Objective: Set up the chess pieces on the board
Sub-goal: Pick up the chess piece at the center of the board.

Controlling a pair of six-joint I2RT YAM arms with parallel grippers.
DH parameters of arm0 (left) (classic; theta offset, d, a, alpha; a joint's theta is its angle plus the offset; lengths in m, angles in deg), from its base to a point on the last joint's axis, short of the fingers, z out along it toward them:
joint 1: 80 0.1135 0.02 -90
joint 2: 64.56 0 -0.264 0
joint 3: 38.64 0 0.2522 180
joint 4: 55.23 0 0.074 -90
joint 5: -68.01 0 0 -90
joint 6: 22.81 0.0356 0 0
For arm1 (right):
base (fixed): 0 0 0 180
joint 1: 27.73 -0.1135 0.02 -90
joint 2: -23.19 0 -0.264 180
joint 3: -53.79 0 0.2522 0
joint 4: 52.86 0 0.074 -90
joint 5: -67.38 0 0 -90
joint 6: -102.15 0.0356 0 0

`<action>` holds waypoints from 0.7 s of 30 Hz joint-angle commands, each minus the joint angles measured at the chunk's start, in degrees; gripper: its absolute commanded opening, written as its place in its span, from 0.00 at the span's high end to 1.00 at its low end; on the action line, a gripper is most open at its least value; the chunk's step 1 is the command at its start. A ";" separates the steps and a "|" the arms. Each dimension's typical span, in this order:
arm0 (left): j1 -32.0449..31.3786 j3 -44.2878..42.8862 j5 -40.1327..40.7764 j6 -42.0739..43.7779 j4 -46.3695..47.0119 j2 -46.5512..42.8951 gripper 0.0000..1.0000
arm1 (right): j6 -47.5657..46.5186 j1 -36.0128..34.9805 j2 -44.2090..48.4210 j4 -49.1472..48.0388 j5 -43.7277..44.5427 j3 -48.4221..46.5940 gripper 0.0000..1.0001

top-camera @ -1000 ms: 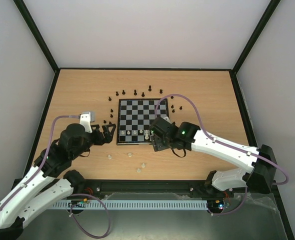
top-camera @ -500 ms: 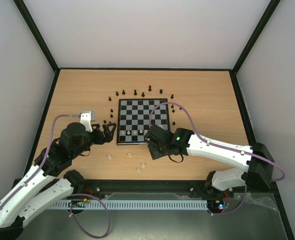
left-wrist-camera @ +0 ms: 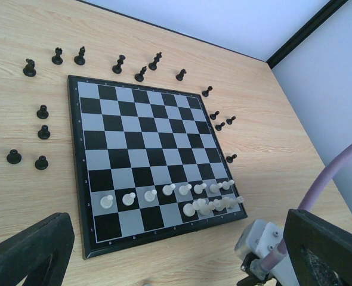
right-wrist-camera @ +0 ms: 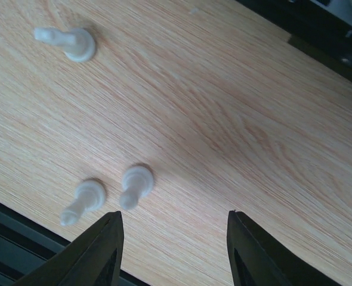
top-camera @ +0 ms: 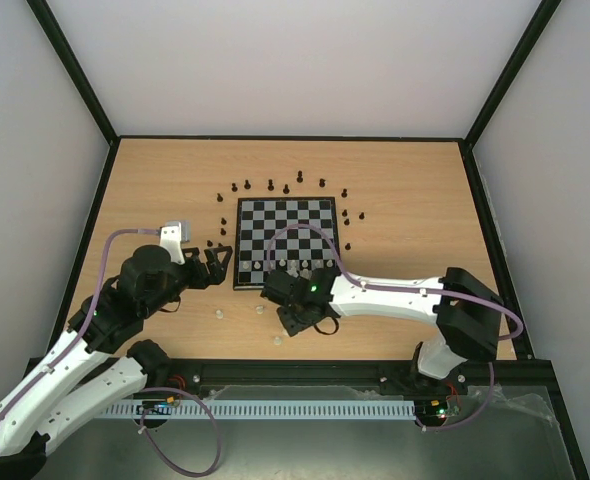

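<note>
Currently, the right gripper [right-wrist-camera: 173,250] stands parted and empty off the near edge of the board [left-wrist-camera: 141,132], just beside two cream-white chessmen [right-wrist-camera: 134,185]. The left gripper [left-wrist-camera: 176,262] gapes wide, holding nothing. Board edge markings: illegible.

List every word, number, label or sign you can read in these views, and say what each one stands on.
No text is legible in any view.
board: tiny pale marks run along the left and near edges of its black frame in the left wrist view, too small to read.
Nothing else in the three views shows lettering.
</note>
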 commanded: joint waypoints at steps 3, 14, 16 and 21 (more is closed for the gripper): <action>0.29 -0.71 0.72 0.40 0.01 -0.50 0.01 | -0.17 -1.42 -3.53 -0.45 -1.36 -3.44 0.53; 0.31 -0.41 0.84 0.40 -0.07 -1.29 0.01 | -0.13 -2.42 -7.04 -0.25 -1.72 -4.49 0.65; 0.31 -0.41 0.88 0.43 -0.08 -1.33 0.01 | -0.05 -2.60 -7.39 -0.10 -1.48 -4.56 0.66; 0.31 -0.33 0.77 0.36 -0.08 -1.29 0.01 | -0.06 -2.68 -8.21 0.01 -1.44 -4.67 0.71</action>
